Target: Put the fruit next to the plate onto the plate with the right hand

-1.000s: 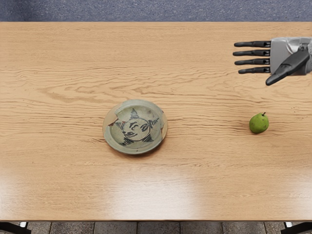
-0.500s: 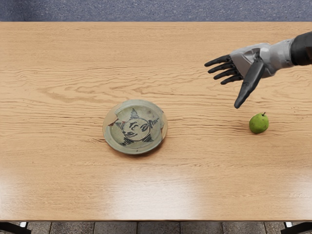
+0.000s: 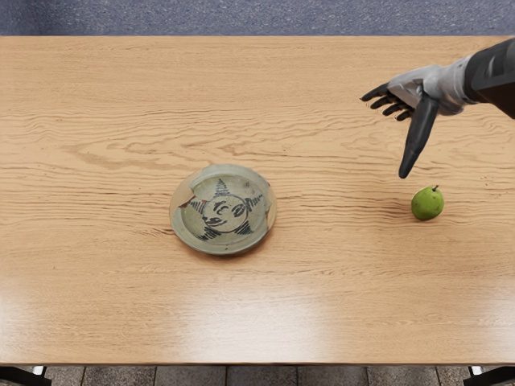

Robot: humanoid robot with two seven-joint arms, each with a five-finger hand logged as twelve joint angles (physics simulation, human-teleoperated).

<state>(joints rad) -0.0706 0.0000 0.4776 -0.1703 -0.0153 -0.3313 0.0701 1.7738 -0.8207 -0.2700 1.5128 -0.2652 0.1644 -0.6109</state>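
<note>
Head view: right hand [image 3: 412,90] further right than before, pear [image 3: 427,203] untouched.

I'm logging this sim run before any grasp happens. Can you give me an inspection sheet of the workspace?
Surface: wooden table, with pale glare patches near the front edge.
Job's things: green fruit lies on the table well to the right of the plate, not touching it. The plate has a painted face and a chipped rim, and nothing is on it.
Clutter: nothing seen.
Hands: right hand is above the table, up and left of the fruit, fingers spread and holding nothing. The left hand is out of view.
Cables: nothing seen.
Surroundings: grey-blue floor beyond the far edge.
</note>
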